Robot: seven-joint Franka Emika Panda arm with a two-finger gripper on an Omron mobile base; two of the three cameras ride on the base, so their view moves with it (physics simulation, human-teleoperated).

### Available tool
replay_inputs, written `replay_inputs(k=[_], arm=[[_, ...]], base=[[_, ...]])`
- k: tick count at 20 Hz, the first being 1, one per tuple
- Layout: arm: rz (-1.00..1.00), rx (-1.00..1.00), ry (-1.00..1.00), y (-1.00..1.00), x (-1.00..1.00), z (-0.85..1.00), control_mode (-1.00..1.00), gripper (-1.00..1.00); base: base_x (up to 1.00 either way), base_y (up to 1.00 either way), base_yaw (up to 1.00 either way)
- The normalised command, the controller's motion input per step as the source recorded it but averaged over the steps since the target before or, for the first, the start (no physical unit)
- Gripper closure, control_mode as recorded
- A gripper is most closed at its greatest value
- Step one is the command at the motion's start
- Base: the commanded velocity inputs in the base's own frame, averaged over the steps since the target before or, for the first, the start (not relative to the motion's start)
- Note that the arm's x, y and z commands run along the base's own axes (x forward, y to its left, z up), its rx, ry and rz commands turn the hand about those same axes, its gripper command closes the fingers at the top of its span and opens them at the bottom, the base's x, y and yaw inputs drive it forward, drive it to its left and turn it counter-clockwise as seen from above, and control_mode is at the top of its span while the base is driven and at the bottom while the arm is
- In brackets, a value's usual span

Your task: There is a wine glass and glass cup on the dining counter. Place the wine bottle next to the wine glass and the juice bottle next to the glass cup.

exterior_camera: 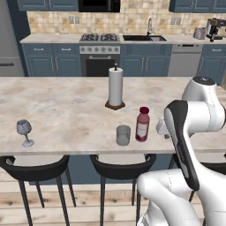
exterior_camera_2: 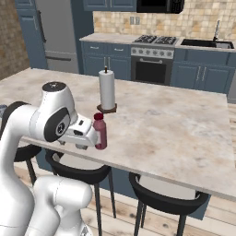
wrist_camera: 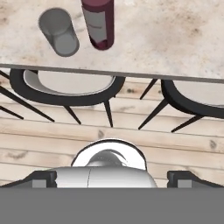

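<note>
The pinkish juice bottle [exterior_camera: 142,125] [exterior_camera_2: 100,132] [wrist_camera: 99,22] stands upright near the front edge of the dining counter [exterior_camera: 66,106]. Just to its left is the glass cup [exterior_camera: 123,135] [wrist_camera: 59,31]. Far off to the left, also close to the front edge, stands the wine glass [exterior_camera: 24,131]. My gripper [exterior_camera: 164,132] [exterior_camera_2: 82,145] [wrist_camera: 113,178] hovers short of the counter's front edge and the juice bottle. It is open, nothing sits between its fingers, and it is clear of the bottle. The wine bottle is out of view.
A paper towel roll [exterior_camera: 115,87] [exterior_camera_2: 107,90] on a wooden base stands behind the bottle, mid-counter. Black stools [exterior_camera: 121,167] [wrist_camera: 65,87] tuck under the front edge. Stove, sink and blue cabinets line the back wall.
</note>
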Motion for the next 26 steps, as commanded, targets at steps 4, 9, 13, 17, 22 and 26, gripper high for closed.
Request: replay_inputs(k=[4,9,13,17,22,26], arm=[[0.00,0.00,0.00,0.00,0.00,0.00,-1.00,-1.00],[0.00,0.00,0.00,0.00,0.00,0.00,-1.00,-1.00],[0.00,0.00,0.00,0.00,0.00,0.00,1.00,-1.00],[0.00,0.00,0.00,0.00,0.00,0.00,1.00,-1.00],[0.00,0.00,0.00,0.00,0.00,0.00,1.00,-1.00],[0.00,0.00,0.00,0.00,0.00,0.00,1.00,-1.00]], base=[[0.00,0.00,0.00],[0.00,0.00,0.00],[-0.09,0.00,0.00],[-0.53,-0.04,-0.02],[-0.66,-0.01,-0.02],[-0.49,-0.07,-0.08]])
